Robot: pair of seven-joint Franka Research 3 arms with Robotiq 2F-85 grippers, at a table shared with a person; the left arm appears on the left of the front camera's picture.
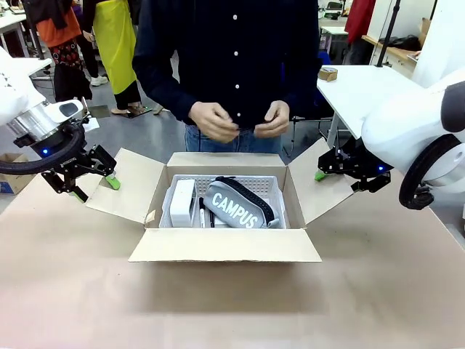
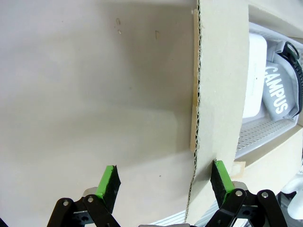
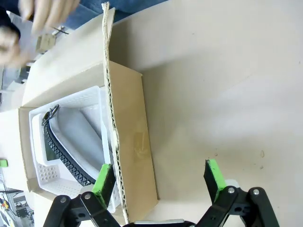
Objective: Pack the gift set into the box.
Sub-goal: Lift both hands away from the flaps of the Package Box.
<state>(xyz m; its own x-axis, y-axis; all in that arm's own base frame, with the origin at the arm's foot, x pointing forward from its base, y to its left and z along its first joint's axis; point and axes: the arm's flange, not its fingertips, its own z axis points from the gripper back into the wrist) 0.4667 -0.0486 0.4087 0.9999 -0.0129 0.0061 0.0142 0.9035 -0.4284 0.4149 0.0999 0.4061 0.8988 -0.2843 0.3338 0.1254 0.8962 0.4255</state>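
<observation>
L hand [image 2: 165, 182], R hand [image 3: 159, 176] both apart, box [image 1: 225, 246] side flap [image 2: 218, 94] edge betw fingers each; risk: pads slip, flap snags on pouch [image 1: 236, 206]

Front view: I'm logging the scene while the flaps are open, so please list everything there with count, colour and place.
box: 1, brown, table centre, flaps open
basket: 1, white, inside the box
pouch lettered CAMPUS: 1, grey with black zip, in the basket
flat case: 1, white, in the basket beside the pouch
table: 1, beige, under the box
person's hands: 2, raised beyond the box
left gripper: 1, black with green pads, open astride the left flap's edge
right gripper: 1, black with green pads, open astride the right flap's edge
</observation>
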